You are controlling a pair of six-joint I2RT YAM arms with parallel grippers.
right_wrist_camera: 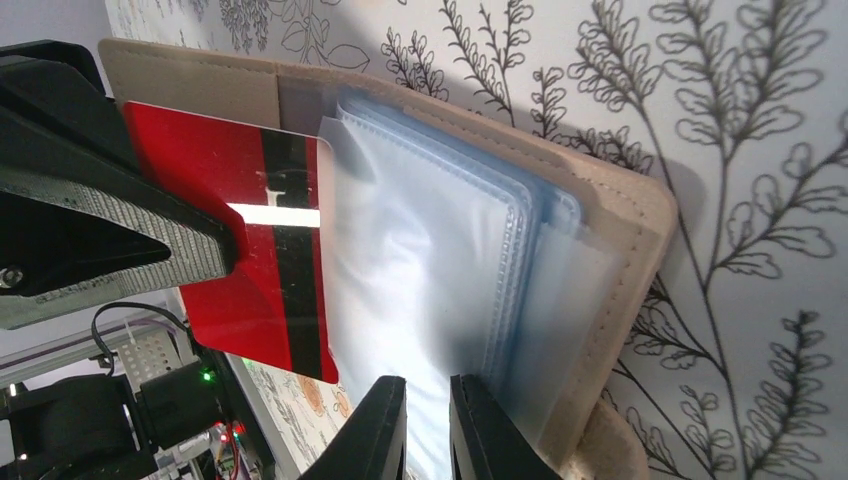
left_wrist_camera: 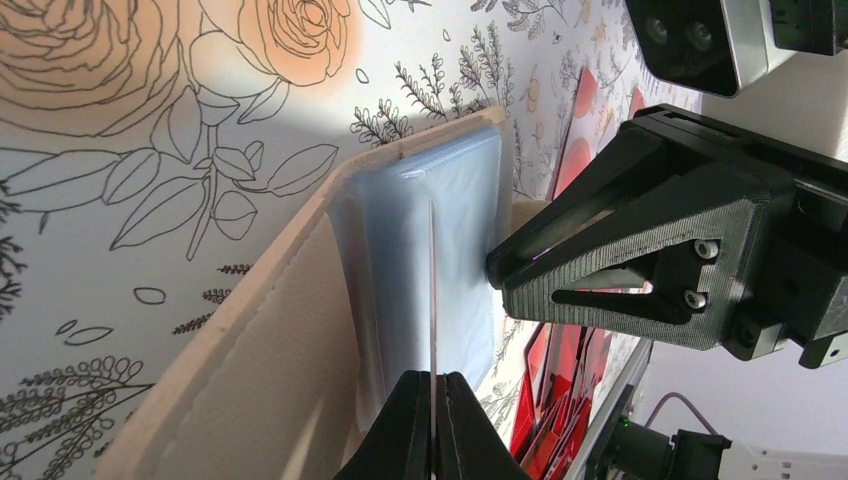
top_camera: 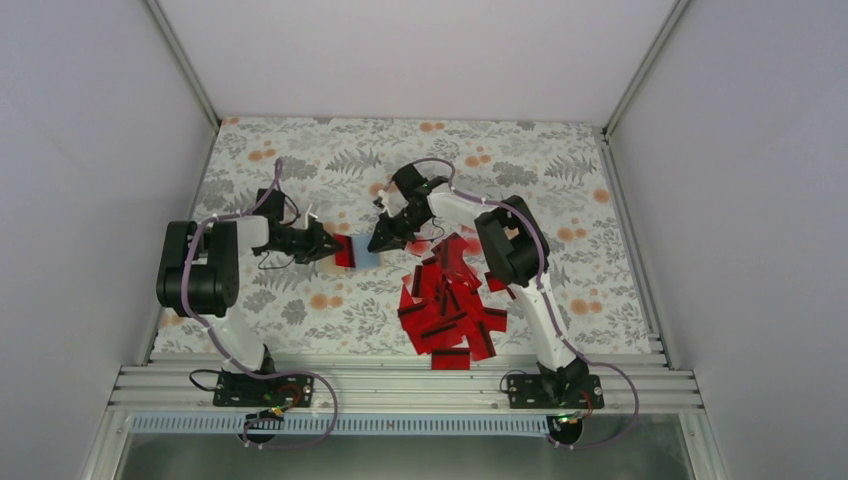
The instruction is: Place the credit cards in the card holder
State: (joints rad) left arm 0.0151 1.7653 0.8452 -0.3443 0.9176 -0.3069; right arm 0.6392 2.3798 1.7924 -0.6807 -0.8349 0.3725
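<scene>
The left gripper (left_wrist_camera: 433, 385) is clamped on one red credit card (right_wrist_camera: 215, 160), whose edge sits at the mouth of a clear sleeve (right_wrist_camera: 420, 260) in the open card holder (right_wrist_camera: 600, 200). The right gripper (right_wrist_camera: 428, 400), nearly closed, has its fingers slightly apart at the sleeves, likely to steady the holder on the table (top_camera: 300, 310).

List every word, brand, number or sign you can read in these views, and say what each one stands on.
Nothing legible in any view.
Red credit card: black stripe and a pale glare bar, no readable print.
Card holder: plain tan cover, clear sleeves, no brand showing.
Pile of credit cards: too small to read.
Cloth: flowers and leaves only, no words.
</scene>
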